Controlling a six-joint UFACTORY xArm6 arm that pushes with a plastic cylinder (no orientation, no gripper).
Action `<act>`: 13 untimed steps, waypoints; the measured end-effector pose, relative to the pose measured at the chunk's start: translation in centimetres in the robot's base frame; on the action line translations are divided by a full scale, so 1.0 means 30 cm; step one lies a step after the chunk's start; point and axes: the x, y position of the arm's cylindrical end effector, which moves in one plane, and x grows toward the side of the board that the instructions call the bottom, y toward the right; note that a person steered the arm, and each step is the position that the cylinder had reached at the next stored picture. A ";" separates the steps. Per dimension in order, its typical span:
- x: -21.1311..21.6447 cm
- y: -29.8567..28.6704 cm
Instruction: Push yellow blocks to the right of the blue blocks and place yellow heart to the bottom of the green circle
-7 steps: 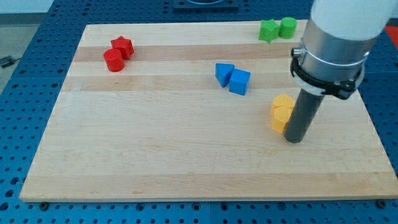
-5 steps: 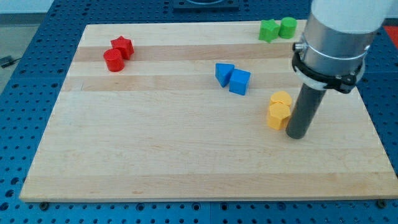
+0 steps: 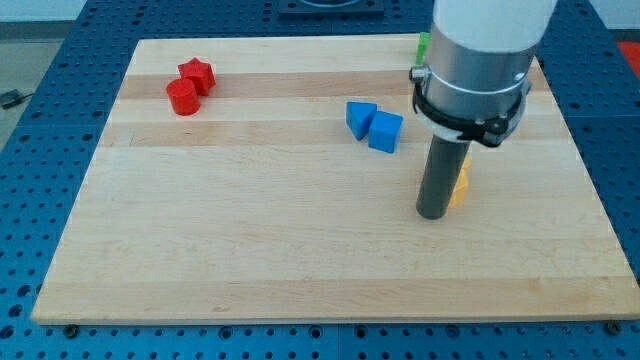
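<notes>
My tip [image 3: 432, 213] sits on the board [image 3: 300, 270], lower right of centre. No jaws on this rig, just a plain dark rod, so nothing is clamped or let go.

Yellow blocks [image 3: 460, 182]: only a thin sliver shows, at the rod's right edge, just above the tip & touching or nearly touching the rod. Rest is hidden behind the rod, so can't tell heart from the other, nor which way either points, nor any long axis.

Blue blocks: up & to the view's left of the tip, near but apart from it. Blue triangle [image 3: 360, 117] on the left, its point toward the view's bottom; blue cube [image 3: 385, 131] touching it on the right, turned a bit so a corner faces the bottom. The pair's long axis runs left-right, dipping slightly to the right.

Green: a small edge of one green block [image 3: 423, 44] peeks out left of the arm housing near the view's top; shape not readable, green circle not visible.

Far top left, well apart: red star [image 3: 197, 74] & red cylinder [image 3: 182, 97], touching, star up-right of cylinder.
</notes>
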 end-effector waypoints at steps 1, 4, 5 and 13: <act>-0.046 0.062; -0.016 0.117; -0.010 0.162; -0.444 0.134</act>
